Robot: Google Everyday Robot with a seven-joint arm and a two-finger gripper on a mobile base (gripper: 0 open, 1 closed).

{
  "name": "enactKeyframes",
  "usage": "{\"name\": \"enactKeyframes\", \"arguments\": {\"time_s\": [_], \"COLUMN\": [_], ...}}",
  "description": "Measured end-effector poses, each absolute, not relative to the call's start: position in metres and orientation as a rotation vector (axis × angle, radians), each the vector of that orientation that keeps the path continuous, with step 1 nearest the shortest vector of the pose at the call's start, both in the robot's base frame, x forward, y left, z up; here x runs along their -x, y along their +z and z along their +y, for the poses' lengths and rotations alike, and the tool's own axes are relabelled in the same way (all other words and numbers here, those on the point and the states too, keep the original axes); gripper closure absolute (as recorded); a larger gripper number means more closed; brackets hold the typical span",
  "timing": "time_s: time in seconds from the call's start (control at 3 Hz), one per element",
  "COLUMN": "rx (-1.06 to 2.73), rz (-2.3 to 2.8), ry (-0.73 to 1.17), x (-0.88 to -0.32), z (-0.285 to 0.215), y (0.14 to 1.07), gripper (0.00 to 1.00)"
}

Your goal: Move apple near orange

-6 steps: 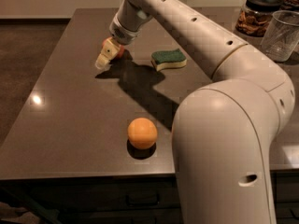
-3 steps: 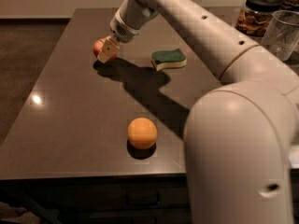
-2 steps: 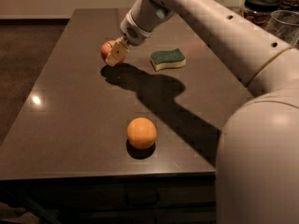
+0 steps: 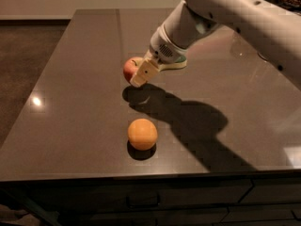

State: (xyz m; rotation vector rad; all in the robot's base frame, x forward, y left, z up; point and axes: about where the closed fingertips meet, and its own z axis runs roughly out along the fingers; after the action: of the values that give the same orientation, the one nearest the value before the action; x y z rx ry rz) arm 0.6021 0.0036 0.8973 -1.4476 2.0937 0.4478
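Your claw [image 4: 138,73] is closed on the apple [image 4: 128,69] and holds it just above the table [image 4: 70,102], with its shadow lying apart beneath it. The apple hangs beyond the orange [image 4: 142,133], which sits alone near the front edge with a clear gap between the two. The main risk is the set-down. If you come in too low or too close, the apple or the claw will nudge the orange, and it looks free to roll toward the front edge. A release from height could also send the apple rolling away. You see only the near finger [image 4: 142,72]; the far one is behind the apple, so grip depth is unclear. The sponge [image 4: 175,63] is mostly hidden by the wrist.
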Motion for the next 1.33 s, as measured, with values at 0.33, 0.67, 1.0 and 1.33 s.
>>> {"name": "enactKeyframes", "arguments": {"time_s": [0.33,0.67,1.0,1.33], "rx": [1.442,1.439,1.386,1.295], "rz": [2.131,2.163,2.235,2.325], "ry": [0.428,0.420,0.376,0.360], "x": [-0.563,-0.537,-0.525,-0.518], "z": [-0.020,-0.032,-0.037,-0.031], "y": [0.892,0.888,0.889,0.887], "gripper": [1.00,1.00,1.00,1.00]}}
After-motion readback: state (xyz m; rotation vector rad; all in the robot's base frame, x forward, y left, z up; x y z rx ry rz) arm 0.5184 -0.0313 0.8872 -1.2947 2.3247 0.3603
